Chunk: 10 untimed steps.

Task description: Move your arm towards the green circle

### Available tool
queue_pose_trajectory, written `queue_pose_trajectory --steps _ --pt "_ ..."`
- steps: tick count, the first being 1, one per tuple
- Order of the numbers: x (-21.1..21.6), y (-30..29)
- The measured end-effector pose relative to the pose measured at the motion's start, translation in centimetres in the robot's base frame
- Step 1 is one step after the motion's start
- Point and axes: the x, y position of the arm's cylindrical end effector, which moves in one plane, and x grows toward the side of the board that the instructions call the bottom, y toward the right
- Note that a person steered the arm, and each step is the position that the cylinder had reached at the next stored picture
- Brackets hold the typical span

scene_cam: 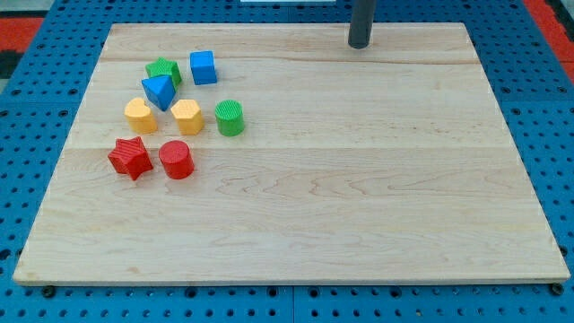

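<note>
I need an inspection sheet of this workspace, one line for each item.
Surface: wooden board, lying flat on a blue pegboard.
Job's things: green circle, upright, at the right edge of the group of blocks.
Clutter: green block, blue cube, blue triangle, yellow heart, yellow hexagon, red star, red cylinder, all at the view's left.
Grippers: none; my tip is at the view's top, far right of the blocks.
Cables: nothing seen.
Surroundings: red patches in the top corners.
</note>
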Motion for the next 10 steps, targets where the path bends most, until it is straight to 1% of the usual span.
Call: queue_pose_trajectory --steps 3,4,5,6,10 --pt "0.0 -0.2" --pt "2.4 -0.6" --pt "8.6 -4.4" --pt "10.1 -9.8" --pt "9.1 -17.2"
